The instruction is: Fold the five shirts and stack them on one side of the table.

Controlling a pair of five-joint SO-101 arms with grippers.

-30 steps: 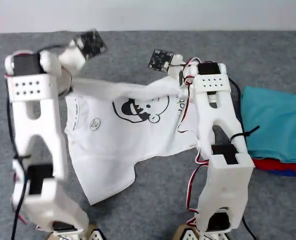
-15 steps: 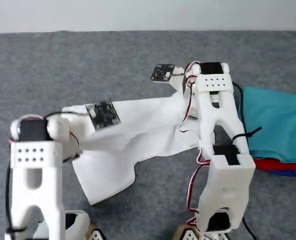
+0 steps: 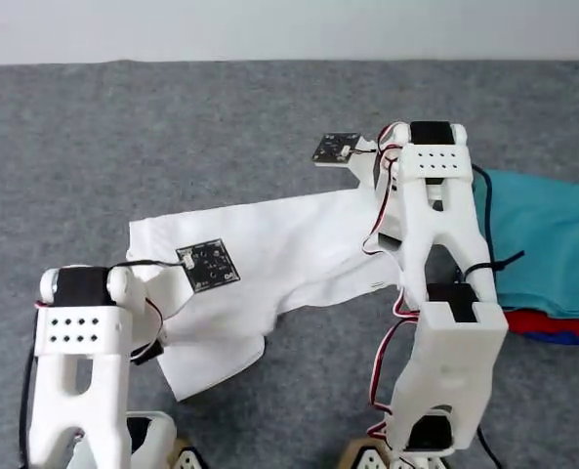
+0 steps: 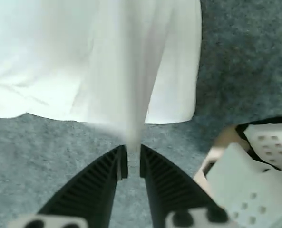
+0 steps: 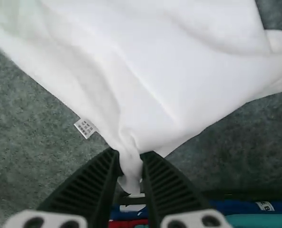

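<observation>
A white shirt (image 3: pixel 279 254) lies across the middle of the grey table, folded over itself so its plain side faces up. My left gripper (image 4: pixel 133 159) is just opening on a thin ridge of the shirt's cloth (image 4: pixel 131 71), held up off the table. The left arm (image 3: pixel 79 332) stands at the front left, over the shirt's near left part. My right gripper (image 5: pixel 130 164) is shut on a bunched edge of the shirt (image 5: pixel 155 80), beside a small label (image 5: pixel 86 127). The right arm (image 3: pixel 440 254) reaches to the shirt's far right corner.
A stack of folded shirts (image 3: pixel 548 249) sits at the right edge, teal on top with red and blue beneath; its edge (image 5: pixel 255 209) lies close to the right gripper. Bare grey table (image 3: pixel 172 127) stretches behind the shirt and at the far left.
The left arm has pulled back from the far left toward the front, drawing the shirt's far edge over itself and hiding the printed picture. The right arm shifted slightly to the right.
</observation>
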